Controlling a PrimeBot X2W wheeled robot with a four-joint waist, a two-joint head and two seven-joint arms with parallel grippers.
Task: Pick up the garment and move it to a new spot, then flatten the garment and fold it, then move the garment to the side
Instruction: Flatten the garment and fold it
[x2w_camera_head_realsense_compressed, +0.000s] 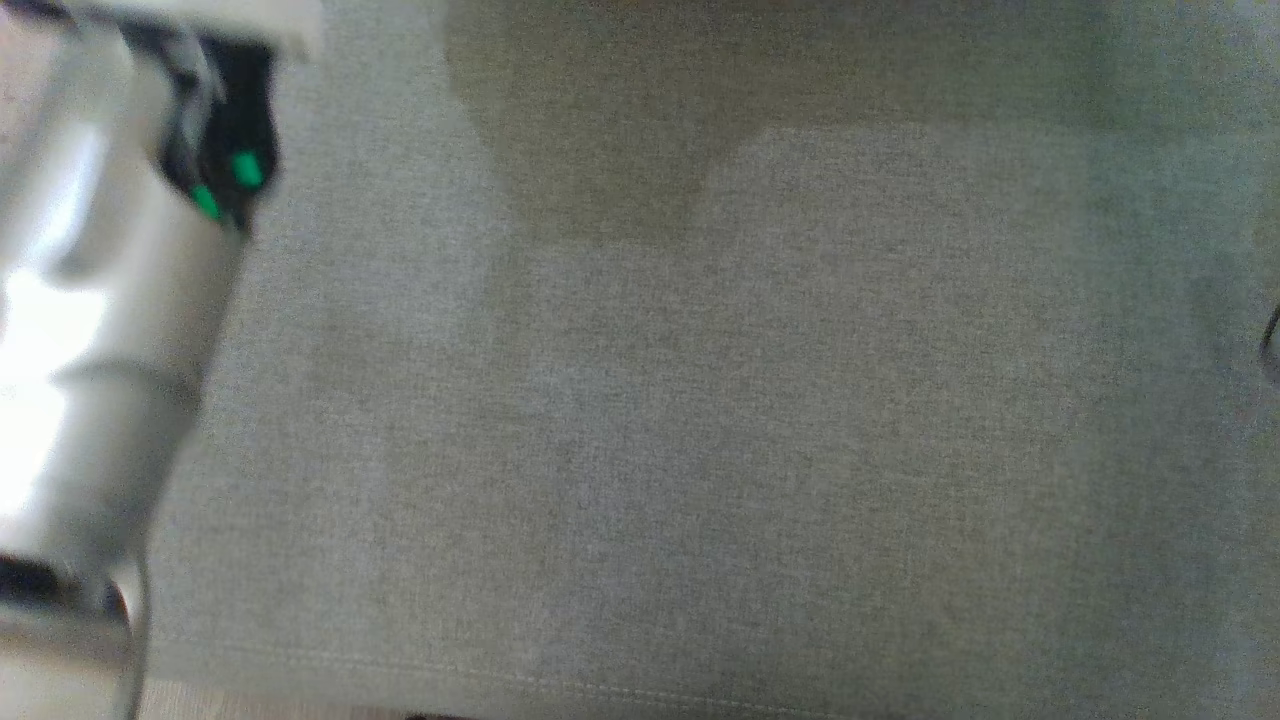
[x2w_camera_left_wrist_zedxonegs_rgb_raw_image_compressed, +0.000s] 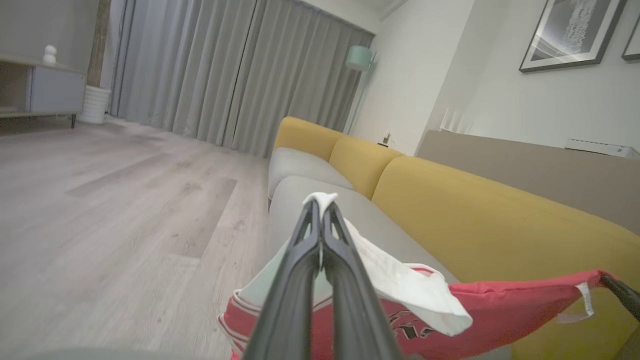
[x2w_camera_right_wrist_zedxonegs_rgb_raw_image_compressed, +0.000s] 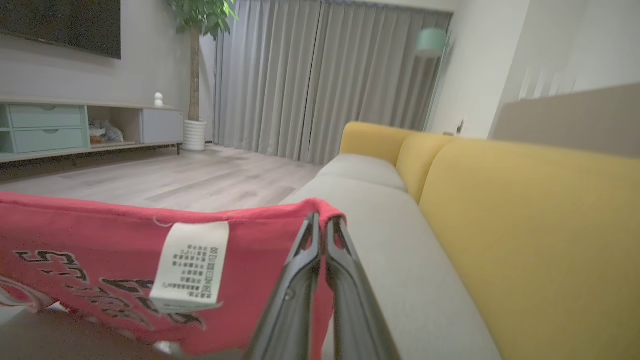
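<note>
Left wrist view: left gripper (x2w_camera_left_wrist_zedxonegs_rgb_raw_image_compressed: 320, 206) pinches the garment (x2w_camera_left_wrist_zedxonegs_rgb_raw_image_compressed: 500, 300), and right gripper (x2w_camera_right_wrist_zedxonegs_rgb_raw_image_compressed: 322, 218) does too. It is likely the carrying step; next, lower it flat onto the sofa (x2w_camera_right_wrist_zedxonegs_rgb_raw_image_compressed: 400, 240).

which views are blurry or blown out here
Head view: smeared, glare blowing out the pale glossy forearm, soft shadow on the grey woven sofa cushion. Left wrist view: crisp room. Right wrist view: dim, the red printed fabric garment and white care label blurred.

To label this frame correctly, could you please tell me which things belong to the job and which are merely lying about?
In the job: red and white garment, left end effector and right end effector shut on it, grey sofa seat.
Just there: curtains, potted plant, floor lamp, framed picture, TV cabinet.
</note>
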